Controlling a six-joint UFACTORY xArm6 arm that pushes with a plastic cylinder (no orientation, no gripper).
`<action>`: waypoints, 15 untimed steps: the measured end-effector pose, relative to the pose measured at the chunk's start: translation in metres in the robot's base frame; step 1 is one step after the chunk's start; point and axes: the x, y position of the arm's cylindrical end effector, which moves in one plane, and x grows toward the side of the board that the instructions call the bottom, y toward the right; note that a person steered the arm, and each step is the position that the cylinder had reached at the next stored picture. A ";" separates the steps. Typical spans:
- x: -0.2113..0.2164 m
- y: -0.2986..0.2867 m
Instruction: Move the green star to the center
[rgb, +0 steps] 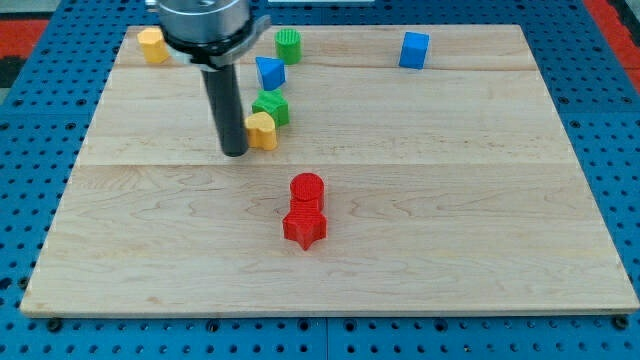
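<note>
The green star (271, 107) lies in the upper left part of the wooden board (450, 200). It touches a yellow block (262, 130) just below it. A blue triangular block (269, 72) sits just above it. My tip (235, 152) rests on the board just left of the yellow block, close to it or touching it, and down-left of the green star. The dark rod rises from the tip towards the view's top.
A green round block (288, 45) and a blue cube (413, 49) lie near the top edge. A yellow block (152, 44) sits at the top left corner. A red cylinder (307, 189) and a red star (305, 227) touch near the board's middle.
</note>
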 end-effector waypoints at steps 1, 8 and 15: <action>-0.001 -0.049; -0.060 0.038; -0.068 0.162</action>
